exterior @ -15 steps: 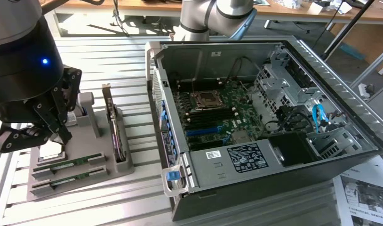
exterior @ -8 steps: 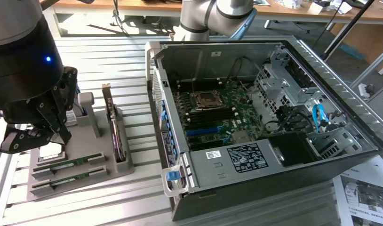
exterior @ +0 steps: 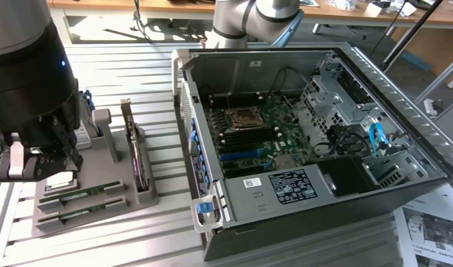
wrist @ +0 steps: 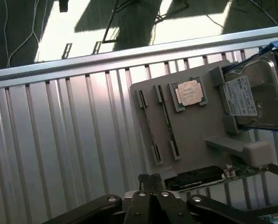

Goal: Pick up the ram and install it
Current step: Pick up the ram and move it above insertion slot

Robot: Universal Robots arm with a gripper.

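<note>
Two green ram sticks [exterior: 84, 194] [exterior: 87, 209] lie on edge in slots at the near end of a grey holder tray [exterior: 115, 167], at the exterior view's left. In the wrist view the ram [wrist: 167, 116] shows as thin dark lines in the tray [wrist: 199, 126]. My gripper [exterior: 39, 169] hangs over the tray's left end, well above the rams and beside the silver processor chip [exterior: 59, 181]. Seen from the wrist, the gripper [wrist: 149, 178] has its fingertips together with nothing between them. The open computer case [exterior: 211, 183] shows the motherboard [exterior: 279, 133] with dark memory slots.
A dark expansion card [exterior: 134, 153] stands upright on the tray's right side. A hard drive [wrist: 255, 93] sits in a tray bracket by the processor chip [wrist: 191, 92]. The ribbed metal table [exterior: 137, 78] carries everything. A printed sheet [exterior: 434, 228] lies by the case.
</note>
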